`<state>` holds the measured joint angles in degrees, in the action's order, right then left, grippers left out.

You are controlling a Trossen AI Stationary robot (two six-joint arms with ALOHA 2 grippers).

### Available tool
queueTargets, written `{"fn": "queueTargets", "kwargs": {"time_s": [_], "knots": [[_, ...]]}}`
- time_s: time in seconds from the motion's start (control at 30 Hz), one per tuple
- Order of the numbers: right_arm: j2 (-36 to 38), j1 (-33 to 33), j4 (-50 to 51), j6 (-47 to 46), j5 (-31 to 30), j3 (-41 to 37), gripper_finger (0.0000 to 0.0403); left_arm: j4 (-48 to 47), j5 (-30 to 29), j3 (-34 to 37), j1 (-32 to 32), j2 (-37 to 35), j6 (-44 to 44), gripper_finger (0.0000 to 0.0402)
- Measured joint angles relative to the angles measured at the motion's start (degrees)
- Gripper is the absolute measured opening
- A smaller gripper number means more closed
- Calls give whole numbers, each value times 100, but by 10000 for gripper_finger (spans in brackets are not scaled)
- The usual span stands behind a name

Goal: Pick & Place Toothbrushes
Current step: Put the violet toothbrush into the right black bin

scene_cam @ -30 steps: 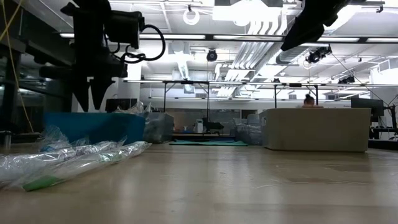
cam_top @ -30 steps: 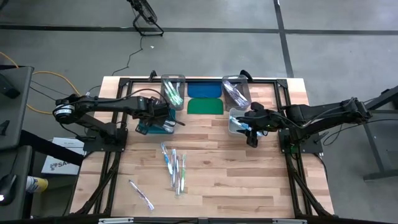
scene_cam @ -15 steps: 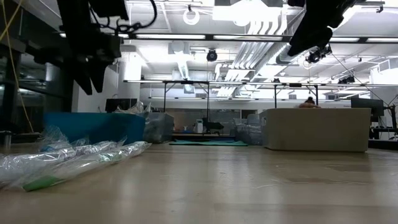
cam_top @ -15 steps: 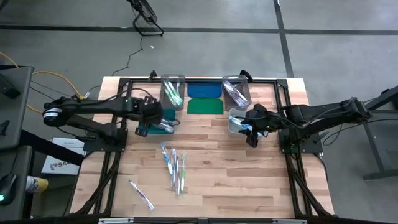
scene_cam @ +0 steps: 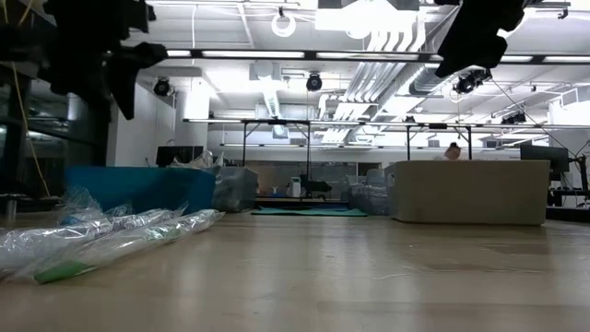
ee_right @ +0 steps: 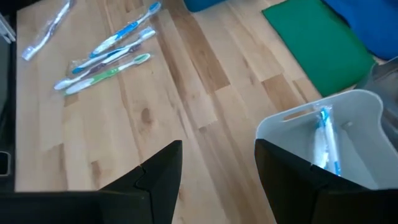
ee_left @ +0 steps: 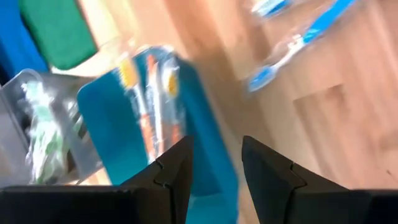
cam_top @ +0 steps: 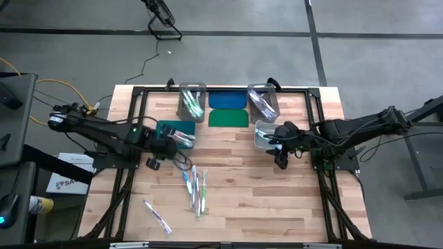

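Note:
Several toothbrushes (cam_top: 194, 187), wrapped in clear plastic, lie flat on the wooden table near its middle, and one more (cam_top: 158, 216) lies nearer the front left. A teal bin (cam_top: 174, 131) holds pinkish-orange toothbrushes (ee_left: 149, 112). A clear bin (cam_top: 192, 102) holds green ones. A white bin (ee_right: 329, 143) holds a blue one (ee_right: 324, 140). My left gripper (cam_top: 154, 158) hangs open above the table, just near-left of the teal bin, nothing between its fingers (ee_left: 216, 168). My right gripper (cam_top: 280, 153) hovers open and empty beside the white bin (cam_top: 265, 135).
A blue lid (cam_top: 228, 100) and a green lid (cam_top: 228, 118) lie flat between the far bins. A second clear bin (cam_top: 263, 102) stands at the far right. Black frame rails (cam_top: 124, 180) run along both table sides. Bare wood lies toward the near right.
My left gripper has left its place over the teal bin, going up and toward the table's near-left, and has turned while moving; its fingers stay open and empty. The toothbrushes and bins have not moved.

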<state>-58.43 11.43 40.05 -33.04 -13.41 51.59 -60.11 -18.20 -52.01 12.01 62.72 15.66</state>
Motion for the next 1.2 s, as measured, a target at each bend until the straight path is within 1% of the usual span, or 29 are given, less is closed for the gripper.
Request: {"fn": "queueTargets", "kwargs": {"time_s": [0.07, 0.17, 0.3, 0.47, 0.73, 0.97, 1.2], "knots": [[0, 86, -2, -150, -20, 0, 195, 1, 22, 0, 277, 0, -186, 132], [0, 234, -46, -348, -22, 0, 195, 3, 258, 0, 676, 0, -422, 132], [-42, 510, -235, -512, -227, 0, 195, 69, 586, 0, 1229, 2, -706, 132], [-213, 880, -522, -646, -401, 0, 195, 92, 701, 0, 1938, 4, -856, 132], [-791, 1401, -1013, -1410, -506, 0, 195, 537, 745, 0, 2885, 24, -912, 132], [-1362, 1715, -1763, -1765, -472, 0, 195, 608, 863, 0, 3554, 394, -993, 132], [-1666, 1926, -2452, -1818, -502, 0, 195, 678, 1124, 0, 3988, 922, -1031, 132]]}}
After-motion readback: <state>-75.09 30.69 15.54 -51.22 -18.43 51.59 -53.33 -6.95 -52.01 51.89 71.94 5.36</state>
